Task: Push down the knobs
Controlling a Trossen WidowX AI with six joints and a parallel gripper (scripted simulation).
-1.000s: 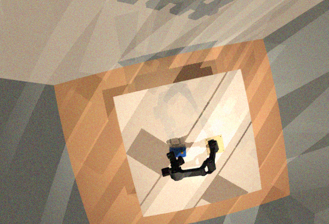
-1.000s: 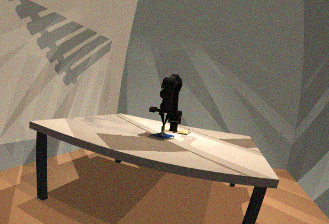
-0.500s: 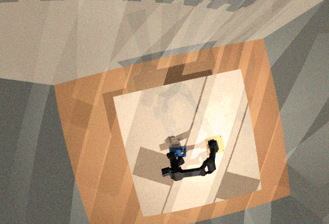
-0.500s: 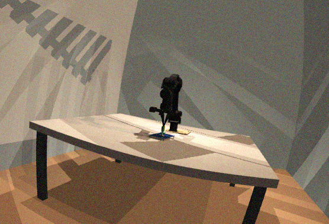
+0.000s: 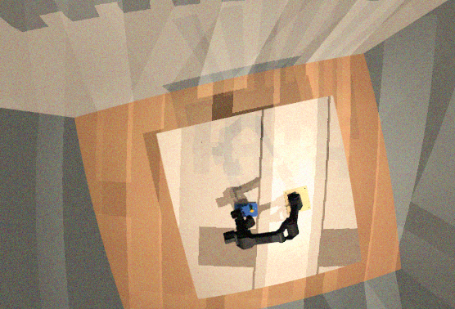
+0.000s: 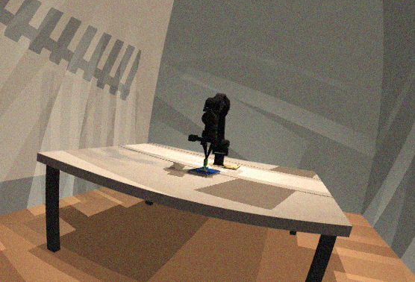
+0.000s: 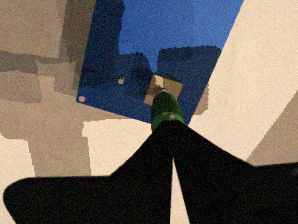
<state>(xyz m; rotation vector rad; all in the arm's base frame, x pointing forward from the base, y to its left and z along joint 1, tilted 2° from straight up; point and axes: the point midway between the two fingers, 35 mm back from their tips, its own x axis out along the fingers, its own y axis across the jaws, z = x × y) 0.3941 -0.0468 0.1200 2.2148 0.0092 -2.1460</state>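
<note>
The blue circuit board (image 5: 252, 204) (image 6: 213, 171) (image 7: 185, 25) lies low over the table. A green knob (image 6: 205, 162) (image 7: 165, 103) stands over a tan square potentiometer (image 7: 173, 83) near one board edge. My gripper (image 6: 205, 157) (image 7: 170, 128) is shut and empty, its fingertips together at the knob's top end, touching it or very close. The knob's lower end and any gap to the potentiometer are not clear. A small orange-yellow spot (image 5: 251, 211) shows on the board in the top view; I cannot tell whether it is the other knob or potentiometer, which I cannot make out elsewhere.
The black arm (image 5: 262, 238) (image 6: 221, 119) reaches around from its base on a yellow plate (image 5: 305, 196) (image 6: 233, 166) beside the board. Two pale round spots, one of them a corner spot (image 7: 82, 99), show on the board. Shadows cross the board and the table (image 5: 221, 286) (image 6: 160, 179).
</note>
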